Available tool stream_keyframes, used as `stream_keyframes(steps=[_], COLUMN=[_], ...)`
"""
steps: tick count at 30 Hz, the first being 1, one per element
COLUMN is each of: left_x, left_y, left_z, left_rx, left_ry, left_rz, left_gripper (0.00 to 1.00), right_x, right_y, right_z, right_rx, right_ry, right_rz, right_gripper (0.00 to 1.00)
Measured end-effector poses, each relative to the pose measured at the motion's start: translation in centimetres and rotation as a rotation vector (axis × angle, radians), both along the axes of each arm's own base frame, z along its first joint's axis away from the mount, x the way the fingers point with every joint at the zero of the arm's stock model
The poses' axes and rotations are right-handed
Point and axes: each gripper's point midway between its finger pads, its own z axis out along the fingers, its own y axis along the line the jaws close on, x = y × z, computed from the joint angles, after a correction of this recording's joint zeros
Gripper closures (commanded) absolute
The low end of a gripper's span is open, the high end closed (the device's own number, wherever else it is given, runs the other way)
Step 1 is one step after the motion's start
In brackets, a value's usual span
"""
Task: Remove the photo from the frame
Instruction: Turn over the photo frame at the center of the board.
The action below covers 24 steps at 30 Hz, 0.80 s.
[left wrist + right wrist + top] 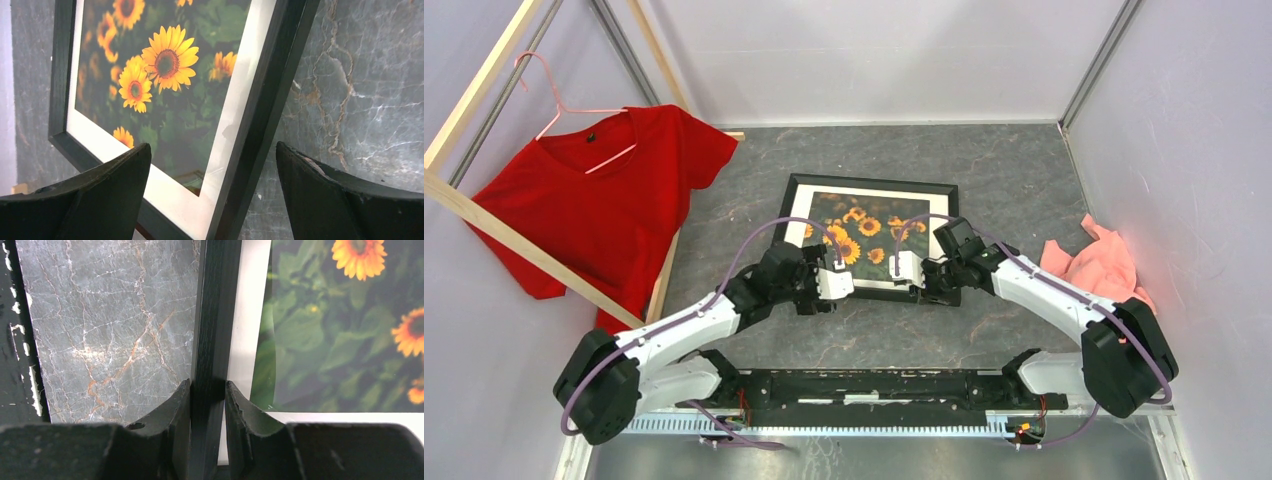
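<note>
Thin black frame (874, 182) at desk (1024, 180) centre, enclosing glossy sunflower photo (864, 225) within white mat (235, 100). Right pincer (207, 390) clamped on 6 o'clock rail; left pincer (212, 150) wide, flanking same rail.

a robot lab cell: plain white walls (874, 50) enclose a marble-look table (1024, 200).
</note>
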Motion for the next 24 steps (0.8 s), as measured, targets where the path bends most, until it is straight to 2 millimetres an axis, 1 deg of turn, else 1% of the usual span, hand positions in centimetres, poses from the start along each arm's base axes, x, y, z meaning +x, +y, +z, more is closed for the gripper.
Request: stream_keyframes(steps=[2, 8, 13, 15, 21, 22, 24], left_x=[-0.1, -0.5, -1.3, -1.4, -0.6, -0.5, -0.1], left_y=[0.0, -0.4, -0.3, -0.2, -0.2, -0.1, -0.1], left_z=[-0.5, -1.0, -2.4, -2.6, -2.9, -2.9, -2.9], left_rx=[0.029, 0.059, 0.110, 0.123, 0.144, 0.146, 0.149], left_ry=[-0.023, -0.085, -0.127, -0.146, -0.226, -0.238, -0.259], left_rz=[-0.013, -0.050, -0.081, -0.083, -0.030, -0.021, -0.001], left_gripper=[0.00, 0.00, 0.00, 0.00, 0.00, 0.01, 0.07], right_x=[0.0, 0.0, 0.1, 0.1, 0.2, 0.2, 0.2], right_y=[0.1, 0.2, 0.2, 0.3, 0.2, 0.2, 0.2], right_z=[0.2, 0.5, 0.8, 0.9, 1.3, 1.4, 1.8], right_rx=[0.005, 0.018, 0.025, 0.031, 0.046, 0.051, 0.060], right_ry=[0.004, 0.015, 0.021, 0.025, 0.033, 0.032, 0.025], right_rz=[0.000, -0.004, -0.007, -0.008, -0.015, -0.014, -0.013], right_gripper=[1.00, 1.00, 1.00, 1.00, 1.00, 1.00, 1.00])
